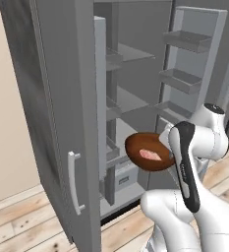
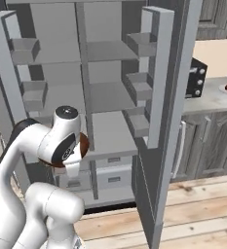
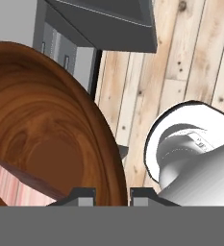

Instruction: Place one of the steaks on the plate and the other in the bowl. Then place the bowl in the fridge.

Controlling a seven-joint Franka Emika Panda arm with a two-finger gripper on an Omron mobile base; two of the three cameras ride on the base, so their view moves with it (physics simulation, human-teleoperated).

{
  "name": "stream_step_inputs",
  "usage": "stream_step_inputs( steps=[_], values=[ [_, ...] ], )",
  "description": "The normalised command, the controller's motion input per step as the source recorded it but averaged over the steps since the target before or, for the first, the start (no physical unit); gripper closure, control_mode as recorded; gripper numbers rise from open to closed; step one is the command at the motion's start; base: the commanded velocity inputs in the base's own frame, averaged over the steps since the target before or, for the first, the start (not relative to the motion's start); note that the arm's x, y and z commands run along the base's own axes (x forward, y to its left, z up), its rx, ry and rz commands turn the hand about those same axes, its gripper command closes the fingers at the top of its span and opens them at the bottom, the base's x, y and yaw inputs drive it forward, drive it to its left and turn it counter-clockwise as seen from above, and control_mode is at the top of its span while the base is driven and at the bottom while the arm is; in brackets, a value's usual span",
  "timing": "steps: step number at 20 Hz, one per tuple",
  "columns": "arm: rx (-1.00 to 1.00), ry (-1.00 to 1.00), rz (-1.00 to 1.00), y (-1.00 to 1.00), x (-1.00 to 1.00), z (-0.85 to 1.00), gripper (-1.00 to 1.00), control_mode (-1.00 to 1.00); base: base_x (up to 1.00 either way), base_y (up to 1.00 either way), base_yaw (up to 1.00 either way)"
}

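Grey fridge (image 1: 62, 98) open over wood floor (image 3: 190, 57). Glossy reddish-brown bowl (image 1: 148, 151), tipped, pale pink steak (image 1: 150, 154) inside, held up before the shelves; pincer (image 3: 112, 192) clamped narrow on its rim.

You will find no words, numbers or signs that can be read here. The fridge (image 1: 62, 98) is plain grey with no brand name on its doors or shelves. The bowl (image 1: 148, 151) has no label on it either.
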Motion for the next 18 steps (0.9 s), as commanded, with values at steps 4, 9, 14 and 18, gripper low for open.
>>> stream_step_inputs(
  steps=[4,9,14,18],
  values=[
    [0.0,0.0,0.0,0.0,0.0,0.0,1.0,1.0,0.02,-0.7,0.1],
    [0.0,0.0,0.0,0.0,0.0,0.0,1.0,1.0,0.05,-0.23,0.02],
    [0.0,0.0,0.0,0.0,0.0,0.0,1.0,1.0,0.44,0.07,0.0],
    [0.0,0.0,0.0,0.0,0.0,0.0,1.0,1.0,0.55,-0.05,0.01]
  ],
)
